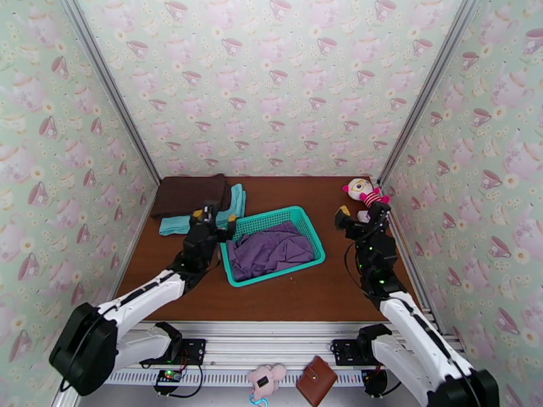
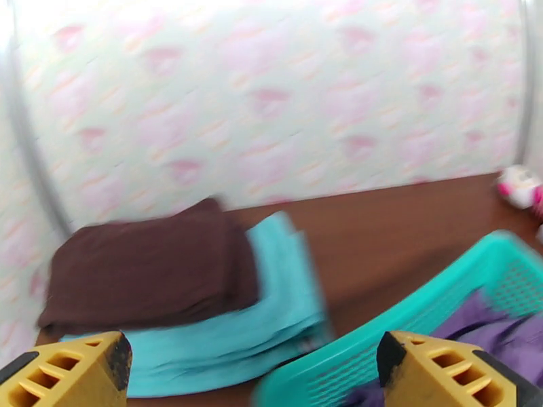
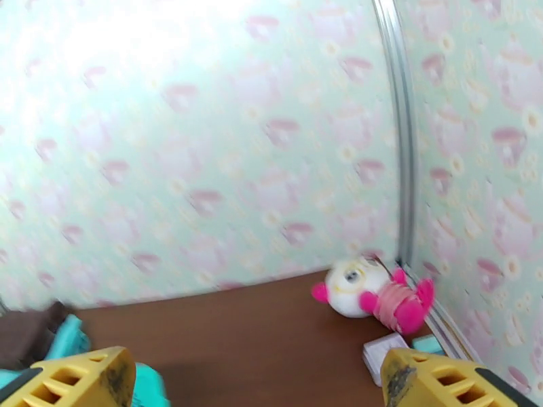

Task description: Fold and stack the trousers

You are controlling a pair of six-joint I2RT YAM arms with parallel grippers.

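Plainly, nothing is in hand yet. Both claws stand spread wide and empty. The left gripper (image 1: 216, 222) hovers at centre-left of the overhead frame, just beside the left rim of the teal mesh basket (image 1: 275, 277). The right gripper (image 1: 360, 217) hangs at centre-right, apart from the basket and near the plush toy (image 1: 363, 191) in the upper right corner of the table (image 1: 305, 300).

The trousers (image 1: 271, 249) lie crumpled inside the basket in the middle of the frame. They are a purple heap in which we cannot tell leg from waistband.

We see several ways this could go wrong:

- A pinch taken blindly in the middle of the heap would likely bring the cloth up as a tangled bundle, with nothing straight to fold along.
- The soft fabric may catch in the mesh, so that a light basket lifts or drags along with it.
- The left claw sits so near the rim that a careless descent could land a finger on the plastic instead of the cloth.
- Just above it in the frame, the dark brown folded garment (image 1: 190, 195) lies partly over the teal folded garment (image 1: 175, 225). We judge that a wide swing of the arm could rumple that pile.
- With the basket in the centre, the bare table left for spreading long legs looks scant.
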